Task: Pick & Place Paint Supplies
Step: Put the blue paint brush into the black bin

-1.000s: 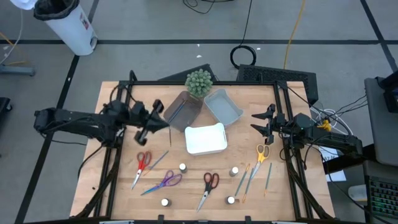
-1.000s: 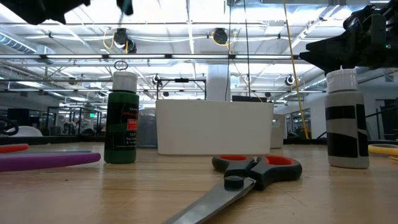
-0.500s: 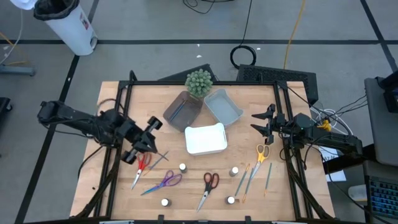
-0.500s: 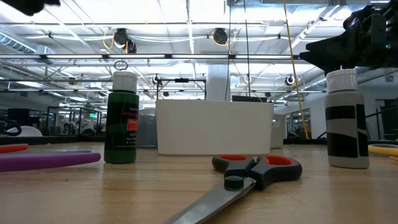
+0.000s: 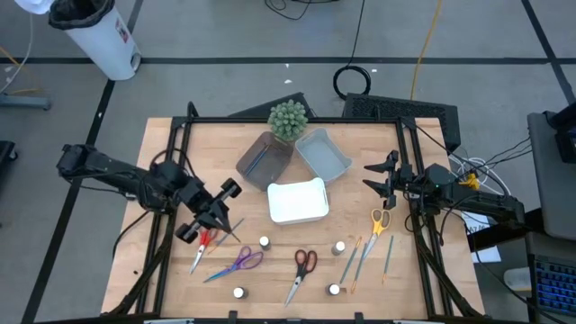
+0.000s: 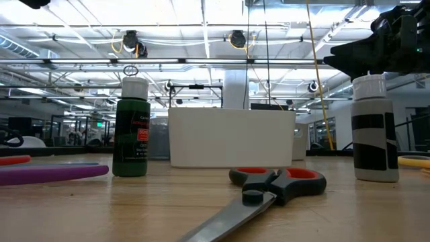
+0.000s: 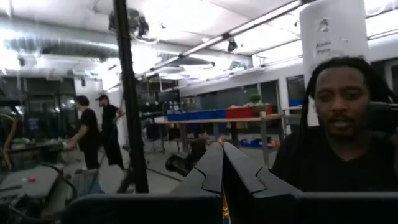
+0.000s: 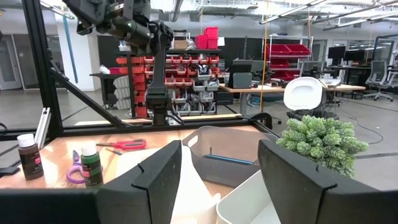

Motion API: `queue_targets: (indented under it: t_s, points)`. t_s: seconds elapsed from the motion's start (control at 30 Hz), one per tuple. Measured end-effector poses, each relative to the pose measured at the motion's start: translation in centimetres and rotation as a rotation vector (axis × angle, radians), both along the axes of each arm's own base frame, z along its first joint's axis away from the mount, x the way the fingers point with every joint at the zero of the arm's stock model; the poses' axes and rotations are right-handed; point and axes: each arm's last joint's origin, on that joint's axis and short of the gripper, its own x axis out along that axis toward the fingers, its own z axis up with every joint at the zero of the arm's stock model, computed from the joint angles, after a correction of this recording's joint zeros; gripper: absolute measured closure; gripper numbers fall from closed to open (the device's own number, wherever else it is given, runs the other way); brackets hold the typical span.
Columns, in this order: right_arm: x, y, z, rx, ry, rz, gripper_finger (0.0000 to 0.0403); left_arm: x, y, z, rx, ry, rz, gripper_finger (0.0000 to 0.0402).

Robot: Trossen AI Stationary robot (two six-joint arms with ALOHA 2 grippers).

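My left gripper point(image 5: 225, 214) hovers shut above the table's left half, over the red scissors point(image 5: 204, 238) and a thin brush point(image 5: 236, 225). It holds another thin brush, and its fingers point(image 7: 222, 171) point out into the room. My right gripper point(image 5: 371, 176) waits open at the right edge. Flat on the wood lie purple scissors point(image 5: 239, 262), a second red pair point(image 5: 302, 268), yellow-handled scissors point(image 5: 378, 221) and several brushes point(image 5: 362, 256). Several white-capped bottles point(image 5: 265, 242) stand upright; two show in the low view point(image 6: 131, 128) point(image 6: 373, 128). One brush point(image 5: 256, 159) lies in the brown tray point(image 5: 274, 166).
A pale blue-grey tray point(image 5: 324, 153) and a white tray point(image 5: 297, 200) sit mid-table beside the brown one. A green spiky plant point(image 5: 288, 119) stands at the far edge. Black frame posts rise at the table's corners. A person point(image 7: 339, 143) shows beyond the table.
My left gripper has swung away from the brown tray toward the table's near edge and now hangs over the left red scissors. It has turned as it went and stayed shut. No object has moved except the brush it holds.
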Motion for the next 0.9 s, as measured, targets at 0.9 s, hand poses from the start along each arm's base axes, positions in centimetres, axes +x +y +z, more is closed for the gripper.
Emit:
queue_targets:
  t_s: [0.9]
  points:
    - [0.00,0.00,-0.01,0.000,0.000,0.000,0.0196,0.27,-0.06,-0.34,-0.016,0.043,0.052,0.0397]
